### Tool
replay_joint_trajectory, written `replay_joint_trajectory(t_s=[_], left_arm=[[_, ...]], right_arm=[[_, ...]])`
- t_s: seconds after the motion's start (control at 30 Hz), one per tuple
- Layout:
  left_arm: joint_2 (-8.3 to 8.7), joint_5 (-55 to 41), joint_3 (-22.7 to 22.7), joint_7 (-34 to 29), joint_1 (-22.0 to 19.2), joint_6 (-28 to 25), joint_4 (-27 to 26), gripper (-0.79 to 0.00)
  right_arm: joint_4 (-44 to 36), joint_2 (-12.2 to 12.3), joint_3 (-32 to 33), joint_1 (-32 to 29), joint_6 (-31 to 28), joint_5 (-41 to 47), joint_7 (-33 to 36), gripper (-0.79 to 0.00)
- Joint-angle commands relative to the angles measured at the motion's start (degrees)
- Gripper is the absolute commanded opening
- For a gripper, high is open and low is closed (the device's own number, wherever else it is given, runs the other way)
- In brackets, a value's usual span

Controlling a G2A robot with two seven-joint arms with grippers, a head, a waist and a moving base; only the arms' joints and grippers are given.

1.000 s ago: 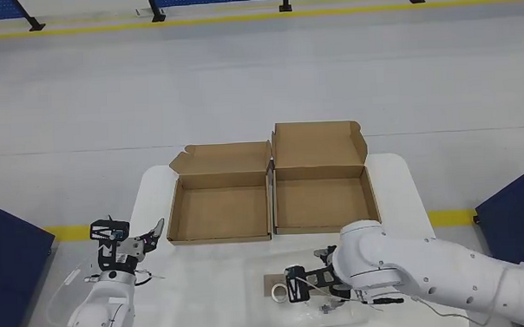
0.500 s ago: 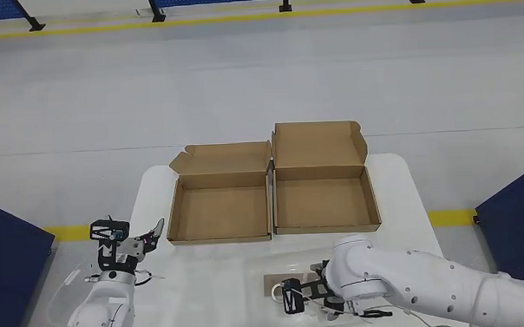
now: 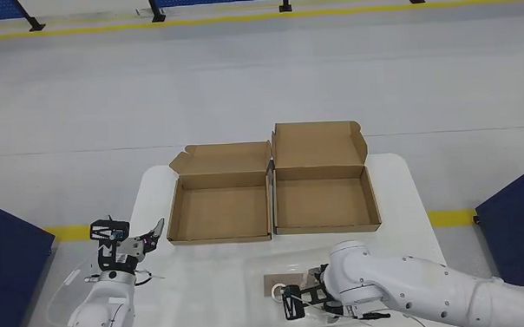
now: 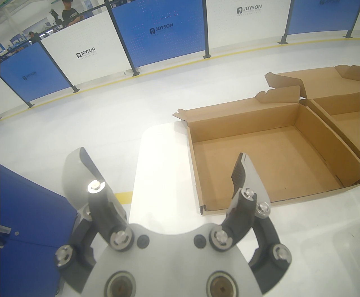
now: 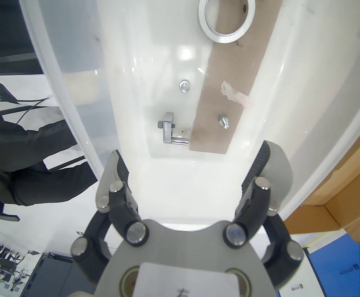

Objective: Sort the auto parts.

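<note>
Several small metal parts lie in a clear tray (image 5: 157,42): a wide ring (image 5: 225,21), an L-shaped bracket (image 5: 170,132), a round cap (image 5: 184,85) and a bolt (image 5: 224,121). The ring and bolt rest on a brown card strip (image 5: 233,70). My right gripper (image 5: 191,153) hovers open above the tray, just short of the bracket, at the table's front middle (image 3: 288,301). My left gripper (image 4: 161,154) stands open and empty near the table's left edge (image 3: 136,233), beside the left cardboard box (image 4: 267,157).
Two open cardboard boxes, the left box (image 3: 219,213) and the right box (image 3: 324,203), sit side by side at the back of the white table (image 3: 205,278), lids folded back. A pale plastic scrap (image 5: 234,94) lies on the card strip.
My right arm has drawn toward the table's front, carrying its open gripper down and slightly left over the tray. The left arm has stayed still.
</note>
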Motion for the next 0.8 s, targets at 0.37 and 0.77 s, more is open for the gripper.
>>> replay_joint_trajectory(t_s=[0.37, 0.77], left_arm=[[0.0, 0.0, 0.0, 0.0, 0.0, 0.0, 0.0, 0.0], [0.0, 0.0, 0.0, 0.0, 0.0, 0.0, 0.0, 0.0]], right_arm=[[0.85, -0.61, 0.25, -1.17, -0.7, -1.32, -0.87, 0.0], [-0.82, -0.64, 0.45, -3.6, -1.37, -3.15, -0.55, 0.0]])
